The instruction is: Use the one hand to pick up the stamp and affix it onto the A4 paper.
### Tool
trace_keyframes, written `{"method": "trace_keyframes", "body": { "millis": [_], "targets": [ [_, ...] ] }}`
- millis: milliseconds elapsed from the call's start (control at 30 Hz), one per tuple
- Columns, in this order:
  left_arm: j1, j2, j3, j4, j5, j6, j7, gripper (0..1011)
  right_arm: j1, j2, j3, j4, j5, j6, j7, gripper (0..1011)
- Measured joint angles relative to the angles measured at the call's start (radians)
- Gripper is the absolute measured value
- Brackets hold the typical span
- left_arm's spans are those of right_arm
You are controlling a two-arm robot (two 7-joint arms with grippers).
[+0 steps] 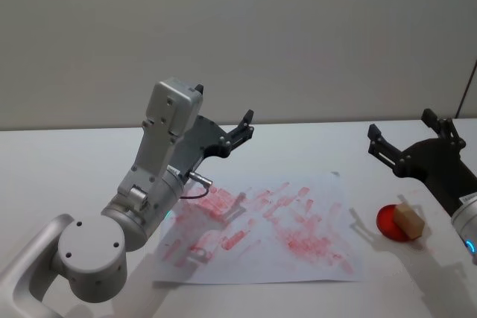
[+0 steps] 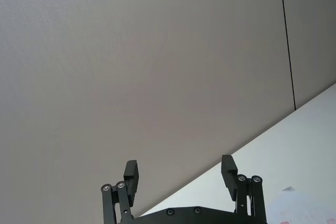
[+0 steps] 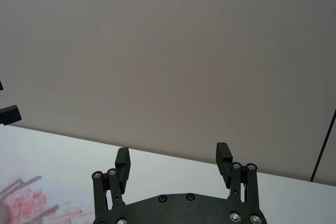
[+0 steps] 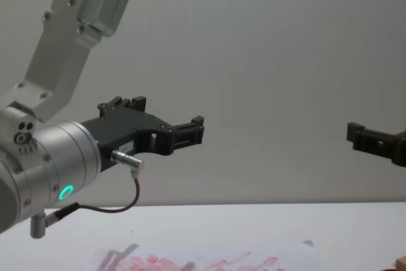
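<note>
1. The stamp point(image 1: 408, 220) is found below the right tool point(image 1: 401, 127), nearer the robot than its fingertips and well apart from them. It rests on a red round pad point(image 1: 387, 221) on the table point(image 1: 74, 161).
2. The A4 paper point(image 1: 313, 258) lies flat on the table, lower than the right tool and to its left. The pad sits just beside the paper's right edge.
3. The right tool is held high above the table and pointed forward at the wall point(image 1: 298, 27). Its fingers are spread, with nothing between them.
4. The left tool point(image 1: 242, 128) is raised over the far part of the paper. It too is released and empty, with a pale grey arm link angled up behind it.
5. The stamp is a small tan wooden-looking block. The paper is white and covered in smudgy red rectangular prints. Both tools are black and slim-fingered, with visible screw heads.
</note>
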State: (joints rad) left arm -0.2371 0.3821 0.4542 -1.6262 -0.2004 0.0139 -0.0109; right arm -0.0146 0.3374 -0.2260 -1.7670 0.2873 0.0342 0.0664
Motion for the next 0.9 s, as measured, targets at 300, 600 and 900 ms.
{"method": "trace_keyframes", "body": {
  "millis": [300,600,900],
  "targets": [
    [0.0,0.0,0.0,0.0,0.0,0.0,0.0,1001,0.0,0.0,0.0,0.0,0.0,0.0,0.0,1001],
    [0.0,0.0,0.0,0.0,0.0,0.0,0.0,1001,0.0,0.0,0.0,0.0,0.0,0.0,0.0,1001],
    [0.0,0.0,0.0,0.0,0.0,0.0,0.0,1001,0.0,0.0,0.0,0.0,0.0,0.0,0.0,1001]
  ]
}}
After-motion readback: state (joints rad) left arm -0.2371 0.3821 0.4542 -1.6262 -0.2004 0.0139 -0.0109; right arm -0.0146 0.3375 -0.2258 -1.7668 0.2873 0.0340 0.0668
